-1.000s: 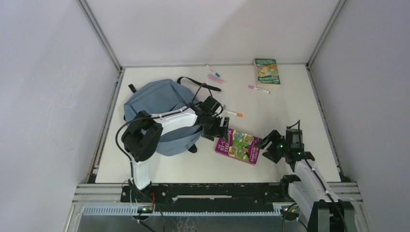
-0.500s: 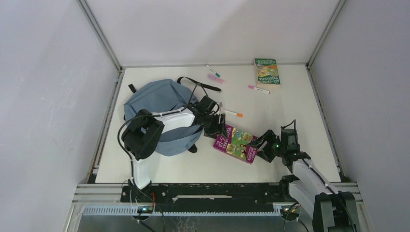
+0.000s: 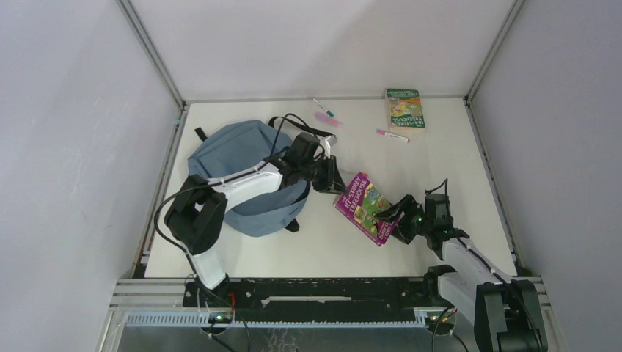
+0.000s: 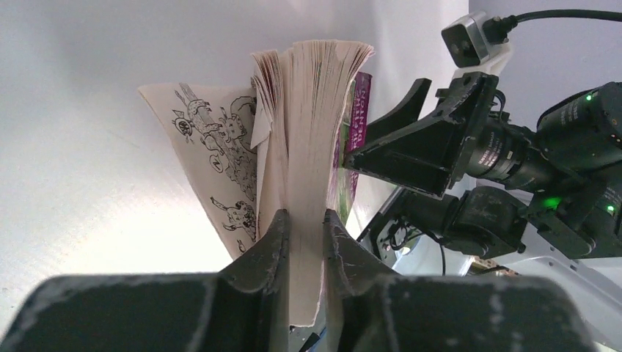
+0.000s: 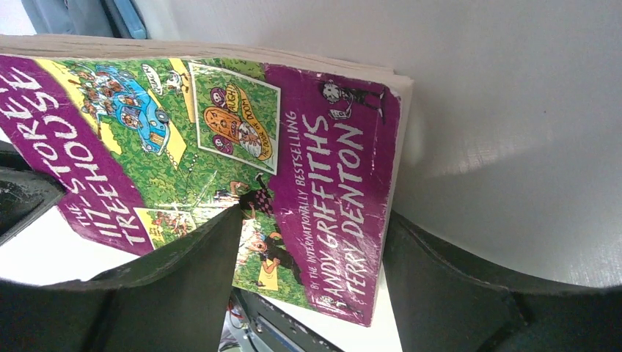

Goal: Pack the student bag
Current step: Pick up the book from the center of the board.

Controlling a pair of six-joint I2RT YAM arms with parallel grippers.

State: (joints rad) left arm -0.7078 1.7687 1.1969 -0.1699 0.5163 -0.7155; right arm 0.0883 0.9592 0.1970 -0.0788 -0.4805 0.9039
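White table (image 3: 440,176), pale grey walls (image 3: 73,147)

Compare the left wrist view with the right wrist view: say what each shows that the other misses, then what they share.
Left wrist only: the book end-on, its fanned page edges clamped in the left gripper, an opened page of line drawings, and the right gripper seen from outside with its camera.
Right wrist only: the purple and green front cover with title and authors' names, and a strip of the blue bag at the top left.
Both: the same book and the white table.
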